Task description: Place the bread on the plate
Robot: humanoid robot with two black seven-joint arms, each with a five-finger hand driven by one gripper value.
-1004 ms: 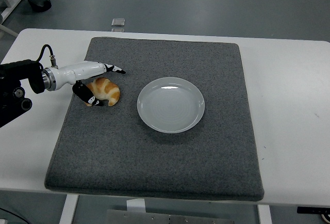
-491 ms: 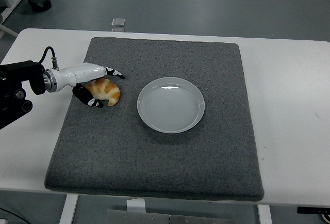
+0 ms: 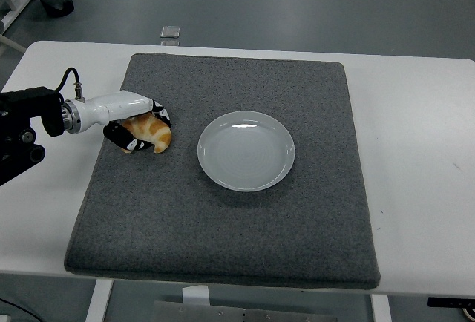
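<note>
Fingers [image 3: 141, 125] now around seemingly golden-striped bread [image 3: 151, 132]

— Which arm is out over the table?
— The left arm [image 3: 30, 125], coming in from the left edge. Its black forearm sits low, and the white wrist section points right.
— And the left hand [image 3: 137, 123]?
— Fingers [image 3: 159, 116] curled downward, thumb underneath, closed around the bread [image 3: 151, 133]. The black fingertips wrap over its top and right side.
— Is it tilted?
— Roughly level, palm facing down and to the right.
— The right arm?
— Not visible.
</note>
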